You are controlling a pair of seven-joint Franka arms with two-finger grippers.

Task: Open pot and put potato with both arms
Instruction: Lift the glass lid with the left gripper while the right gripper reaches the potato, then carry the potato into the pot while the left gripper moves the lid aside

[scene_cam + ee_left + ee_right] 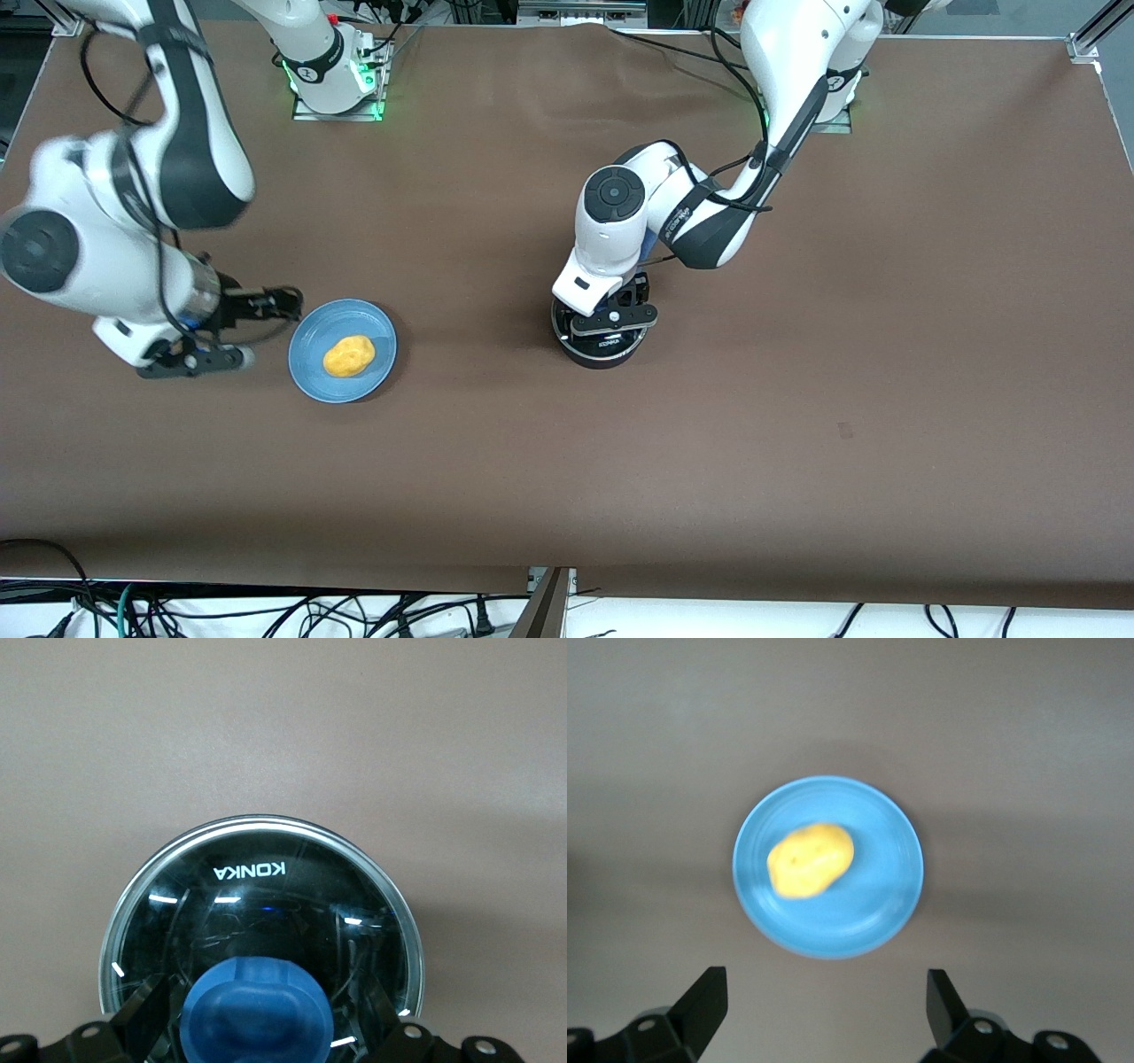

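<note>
Brown-covered table. Lying directly on it: a blue plate, toward the right arm's end, carrying the potato; and the pot, lid on, near the table's middle. Plate and pot stand well apart.

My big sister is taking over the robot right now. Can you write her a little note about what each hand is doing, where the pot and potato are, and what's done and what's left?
Left hand: down on the pot, fingers on either side of the blue knob, not visibly clamped yet.
Right hand: open, holding nothing, beside the blue plate at the right arm's end of the table.
Potato: lying on the plate.
Lid: on the pot.
Done: the left hand is lined up.
Left: grip the knob, lift the lid, pick up the potato, drop it in the pot.
</note>
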